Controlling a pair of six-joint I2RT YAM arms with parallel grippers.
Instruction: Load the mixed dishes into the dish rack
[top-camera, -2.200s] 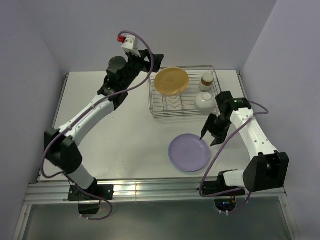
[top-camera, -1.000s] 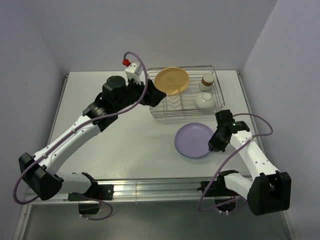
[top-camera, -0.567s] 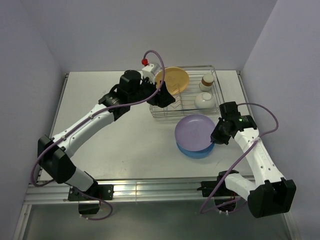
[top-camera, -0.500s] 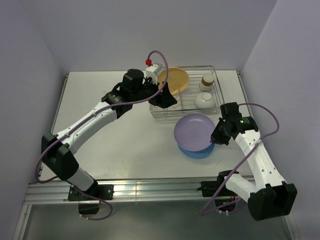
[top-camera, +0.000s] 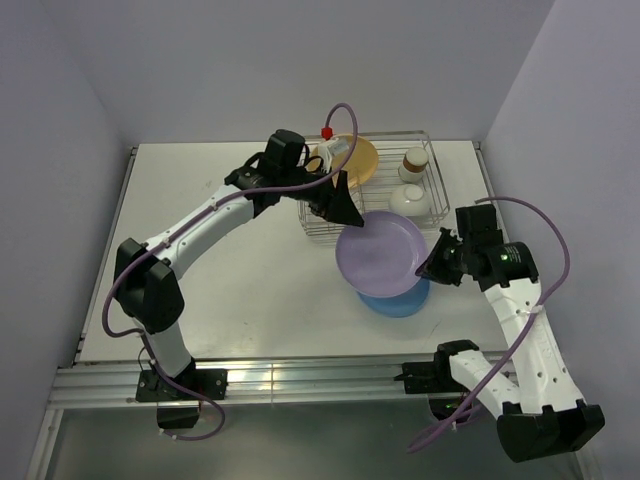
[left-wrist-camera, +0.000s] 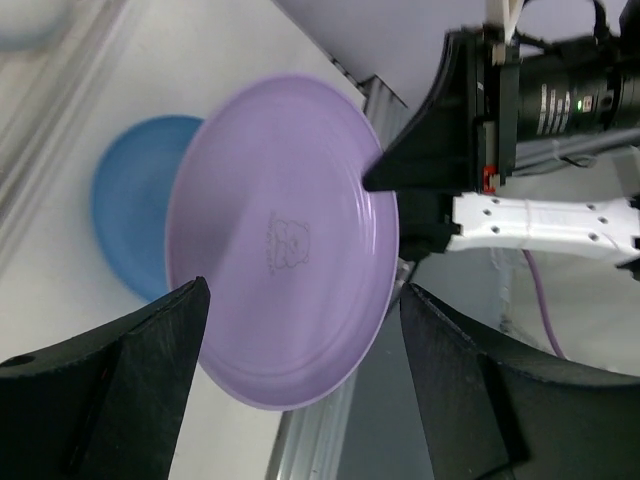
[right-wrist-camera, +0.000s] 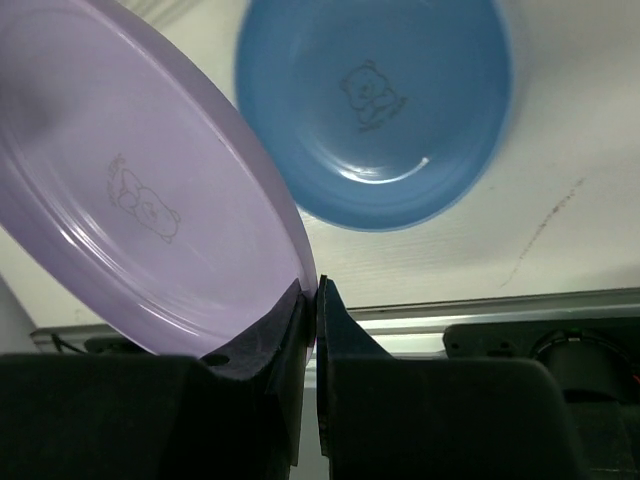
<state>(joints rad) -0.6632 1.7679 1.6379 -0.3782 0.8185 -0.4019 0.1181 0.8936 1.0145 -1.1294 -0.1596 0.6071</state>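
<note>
My right gripper (top-camera: 425, 270) is shut on the right rim of the lavender plate (top-camera: 380, 252), which hangs tilted above the table just in front of the dish rack (top-camera: 415, 134). In the right wrist view the pads pinch the lavender plate's (right-wrist-camera: 130, 200) edge at my right gripper (right-wrist-camera: 316, 285). The blue plate (top-camera: 400, 300) lies flat on the table beneath it. My left gripper (top-camera: 345, 215) is open at the plate's far left edge; its fingers straddle the lavender plate (left-wrist-camera: 285, 220) without touching. In the rack are an orange plate (top-camera: 352, 160), a white bowl (top-camera: 405, 200) and a brown-rimmed cup (top-camera: 413, 160).
The rack stands at the back right of the white table (top-camera: 200, 230). The left arm reaches across the rack's left side and hides part of the orange plate. The right wall is close to the right arm (top-camera: 520, 300). An aluminium rail (top-camera: 300, 380) runs along the near edge.
The right gripper has lifted the lavender plate off the blue plate and tilted it toward the rack. The left arm has swung right, its open gripper coming up to the plate.
</note>
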